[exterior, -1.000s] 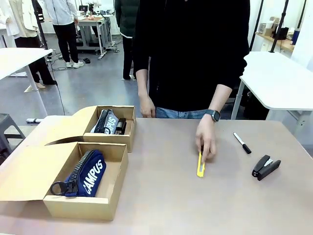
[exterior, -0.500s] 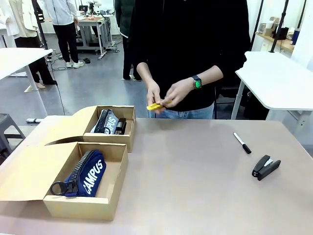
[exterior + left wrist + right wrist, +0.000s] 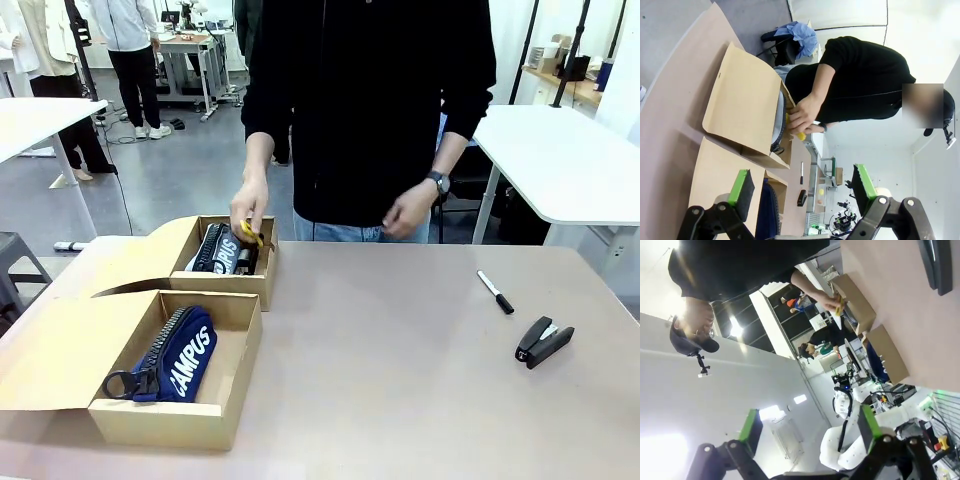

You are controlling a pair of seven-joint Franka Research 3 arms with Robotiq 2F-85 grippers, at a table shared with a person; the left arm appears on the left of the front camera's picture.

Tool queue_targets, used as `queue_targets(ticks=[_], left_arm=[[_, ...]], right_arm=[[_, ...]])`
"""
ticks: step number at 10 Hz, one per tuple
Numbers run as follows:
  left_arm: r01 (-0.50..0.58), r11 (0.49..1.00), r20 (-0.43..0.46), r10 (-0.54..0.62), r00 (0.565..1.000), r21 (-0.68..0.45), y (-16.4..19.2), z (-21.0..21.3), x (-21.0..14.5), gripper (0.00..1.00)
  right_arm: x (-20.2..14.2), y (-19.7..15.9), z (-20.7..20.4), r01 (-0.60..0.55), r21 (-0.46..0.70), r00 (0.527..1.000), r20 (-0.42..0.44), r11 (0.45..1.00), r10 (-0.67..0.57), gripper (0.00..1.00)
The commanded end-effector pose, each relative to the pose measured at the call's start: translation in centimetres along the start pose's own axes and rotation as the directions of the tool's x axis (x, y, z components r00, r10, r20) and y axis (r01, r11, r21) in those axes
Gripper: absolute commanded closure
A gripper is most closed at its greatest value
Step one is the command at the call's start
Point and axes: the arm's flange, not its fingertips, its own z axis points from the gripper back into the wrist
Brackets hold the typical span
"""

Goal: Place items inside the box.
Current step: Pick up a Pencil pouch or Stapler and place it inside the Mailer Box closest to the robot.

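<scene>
Navy zip pouch lettered "CAMPUS" [image 3: 180, 358]: lies lengthwise inside near box [image 3: 160, 425], at front-left corner of table [image 3: 400, 400].

Left gripper [image 3: 802, 186]: raised off table on the boxes' side; jaws wide apart, green pads bare, nothing between.

Grey zip pouch [image 3: 213, 247]: packed lengthwise in far box [image 3: 225, 285], which stands just behind near box. Small black item beside pouch, against right wall; too small to identify.

Yellow utility knife [image 3: 251, 234]: pinched in person's hand [image 3: 248, 208], tilted, just above right part of far box; not yet let go.

Person's other hand [image 3: 405, 213]: held at waist beyond far edge of table; seemingly empty.

Black marker pen [image 3: 495, 291]: flat on table, right of middle, well apart from both boxes.

Black stapler [image 3: 544, 342]: flat on table near right edge, near marker pen, on the robot's side of it.

Right gripper [image 3: 808, 426]: raised off table; jaws spread fully, gripping nothing.

Step in hand, as judged: knife into far box.

Handling advice:
- Lower knife parallel to grey pouch, into whatever strip remains free beside it.
- Release only once below rim.
- Avoid resting it across rim or atop black item, where it would likely slide out.

Outstanding, as judged: marker pen, stapler.
</scene>
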Motion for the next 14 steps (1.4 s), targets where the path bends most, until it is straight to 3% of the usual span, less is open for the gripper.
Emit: queue_targets(ticks=[1, 2, 3, 4, 5, 6, 7, 8, 9, 10, 11, 12, 13, 14], left_arm=[[0.008, 1.0, 0.002, -0.008, 1.0, -0.019, 0.0, 0.1, -0.1, 0.0], [0.008, 1.0, 0.002, -0.008, 1.0, -0.019, 0.0, 0.1, -0.1, 0.0], [0.008, 1.0, 0.002, -0.008, 1.0, -0.019, 0.0, 0.1, -0.1, 0.0], [0.008, 1.0, 0.002, -0.008, 1.0, -0.019, 0.0, 0.1, -0.1, 0.0], [0.008, 1.0, 0.002, -0.008, 1.0, -0.019, 0.0, 0.1, -0.1, 0.0], [0.008, 1.0, 0.002, -0.008, 1.0, -0.019, 0.0, 0.1, -0.1, 0.0], [0.008, 1.0, 0.002, -0.008, 1.0, -0.019, 0.0, 0.1, -0.1, 0.0], [0.008, 1.0, 0.002, -0.008, 1.0, -0.019, 0.0, 0.1, -0.1, 0.0], [0.008, 1.0, 0.002, -0.008, 1.0, -0.019, 0.0, 0.1, -0.1, 0.0], [0.008, 1.0, 0.002, -0.008, 1.0, -0.019, 0.0, 0.1, -0.1, 0.0], [0.008, 1.0, 0.002, -0.008, 1.0, -0.019, 0.0, 0.1, -0.1, 0.0], [0.008, 1.0, 0.002, -0.008, 1.0, -0.019, 0.0, 0.1, -0.1, 0.0], [0.008, 1.0, 0.002, -0.008, 1.0, -0.019, 0.0, 0.1, -0.1, 0.0], [0.008, 1.0, 0.002, -0.008, 1.0, -0.019, 0.0, 0.1, -0.1, 0.0]], right_arm=[[-1.0, -0.5, -1.3, -0.142, -0.188, 0.989, -0.067, 0.972, 0.131, 0.0], [-1.2, 0.0, -3.5, -0.289, -0.289, 0.957, -0.102, 0.913, 0.271, 0.0], [-1.4, 0.6, -5.0, -0.414, -0.336, 0.91, -0.19, 0.846, 0.369, 0.0], [-1.4, 1.2, -5.7, -0.65, -0.348, 0.755, -0.398, 0.675, 0.522, 0.0], [-1.3, 0.9, -5.8, -0.806, -0.309, 0.569, -0.639, 0.504, 0.518, 0.0], [-1.8, 0.4, -5.7, -0.852, -0.142, 0.3, -0.921, 0.504, 0.249, 0.0], [-2.4, 0.7, -5.5, -0.885, 0.038, 0.073, -0.973, 0.465, 0.218, 0.0], [-3.1, 1.4, -5.9, -0.923, 0.016, 0.097, -0.957, 0.384, 0.274, 0.0], [-3.3, 2.0, -7.1, -0.938, -0.147, 0.265, -0.887, 0.313, 0.378, 0.0], [-3.5, 2.2, -9.2, -0.941, -0.255, 0.335, -0.788, 0.222, 0.517, 0.0], [-2.6, 2.4, -10.7, -0.839, -0.522, 0.491, -0.61, 0.15, 0.622, 0.0], [-3.7, 2.3, -8.2, -0.885, -0.282, 0.419, -0.829, 0.37, 0.37, 0.0], [-3.7, 2.3, -8.2, -0.885, -0.282, 0.419, -0.829, 0.37, 0.37, 0.0], [-3.5, 3.8, -9.0, -0.917, -0.324, 0.398, -0.788, 0.232, 0.47, 0.0]])
